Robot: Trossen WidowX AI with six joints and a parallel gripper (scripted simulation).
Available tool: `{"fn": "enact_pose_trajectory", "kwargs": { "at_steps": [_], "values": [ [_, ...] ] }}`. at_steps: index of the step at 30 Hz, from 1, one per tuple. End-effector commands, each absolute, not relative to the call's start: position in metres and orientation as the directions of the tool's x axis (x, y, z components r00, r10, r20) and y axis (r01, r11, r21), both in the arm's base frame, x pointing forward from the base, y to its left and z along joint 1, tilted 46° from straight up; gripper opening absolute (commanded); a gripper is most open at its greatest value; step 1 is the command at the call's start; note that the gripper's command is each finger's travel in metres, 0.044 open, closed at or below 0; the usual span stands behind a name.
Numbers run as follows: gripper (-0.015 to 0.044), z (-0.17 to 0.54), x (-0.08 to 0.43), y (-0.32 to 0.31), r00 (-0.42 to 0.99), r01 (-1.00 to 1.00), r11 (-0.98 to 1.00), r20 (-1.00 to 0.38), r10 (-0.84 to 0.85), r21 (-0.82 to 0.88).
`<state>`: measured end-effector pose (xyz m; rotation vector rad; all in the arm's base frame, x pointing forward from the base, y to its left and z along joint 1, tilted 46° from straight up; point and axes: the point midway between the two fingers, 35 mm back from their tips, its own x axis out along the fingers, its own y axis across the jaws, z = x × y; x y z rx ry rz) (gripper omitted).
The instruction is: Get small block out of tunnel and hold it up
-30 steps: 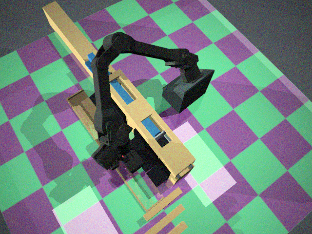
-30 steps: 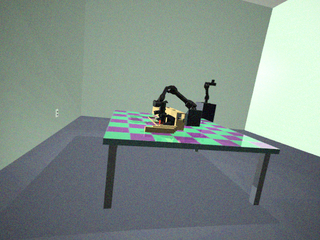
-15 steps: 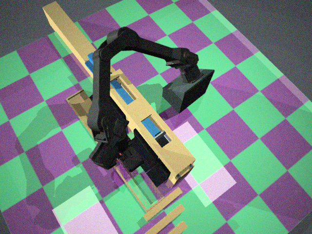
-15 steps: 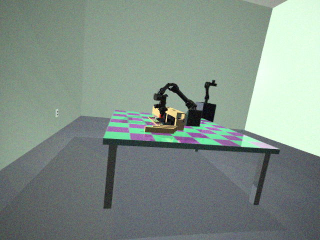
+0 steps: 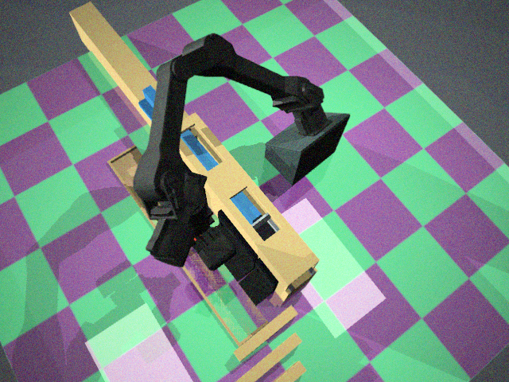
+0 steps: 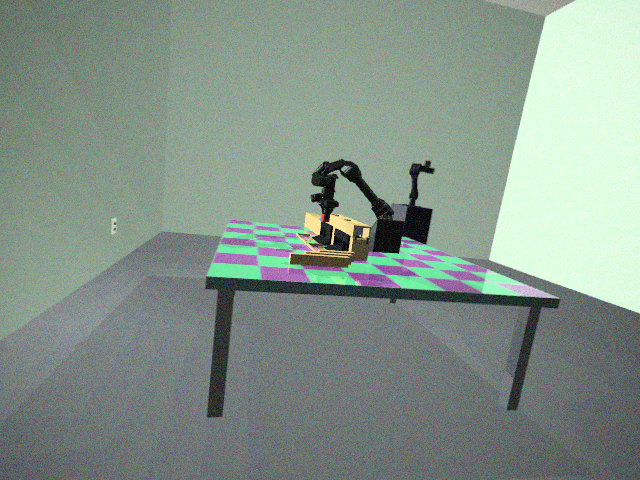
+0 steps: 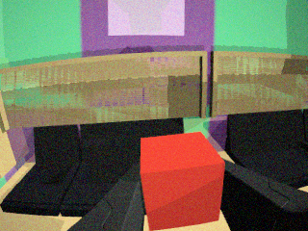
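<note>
A small red cube-shaped block (image 6: 324, 218) (image 7: 183, 183) is sitting clamped between the fingers of the black parallel-jaw gripper (image 6: 325, 210) (image 7: 175, 167), outside the tan, box-like tunnel (image 5: 230, 173) (image 6: 351, 223) and above its black side panels (image 5: 258, 283) (image 7: 130, 164). Blue pieces (image 5: 246, 207) are showing through the tunnel's top openings, while tan bars (image 5: 265, 333) (image 6: 319, 259) are lying near its end on the green-and-purple checkered table (image 5: 382, 201) (image 6: 294, 273).

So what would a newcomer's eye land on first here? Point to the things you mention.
The bright red block (image 6: 324, 218) (image 7: 182, 180), gripped in the pincer (image 6: 324, 219) (image 7: 175, 167) in the wrist view. Next, the green and purple checkered table (image 5: 444, 259) (image 6: 382, 279), with the black arm (image 5: 166, 123) (image 6: 361, 180) arching over the long tan tunnel (image 5: 234, 177) (image 6: 348, 223) from above.
</note>
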<state>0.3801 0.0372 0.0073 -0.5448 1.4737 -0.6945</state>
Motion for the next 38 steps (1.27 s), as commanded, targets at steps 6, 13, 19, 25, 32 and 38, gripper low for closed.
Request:
{"fn": "enact_pose_trajectory", "kwargs": {
  "at_steps": [6, 13, 19, 25, 32, 38],
  "values": [
    [0.0000, 0.023, 0.378, 0.051, -0.019, 0.087, 0.698, -0.701, -0.713, -0.711],
    [0.0000, 0.030, 0.384, 0.046, 0.228, 0.071, 0.731, -0.702, -0.675, -0.679],
    [0.0000, 0.047, 0.378, 0.037, 0.435, 0.081, 0.724, -0.629, -0.644, -0.685],
    [0.0000, 0.052, 0.375, 0.034, 0.479, 0.089, 0.718, -0.603, -0.638, -0.690],
    [0.0000, 0.050, 0.376, 0.032, 0.479, 0.089, 0.718, -0.602, -0.638, -0.690],
    [0.0000, 0.050, 0.376, 0.032, 0.479, 0.089, 0.718, -0.602, -0.638, -0.690]
  ]
}}
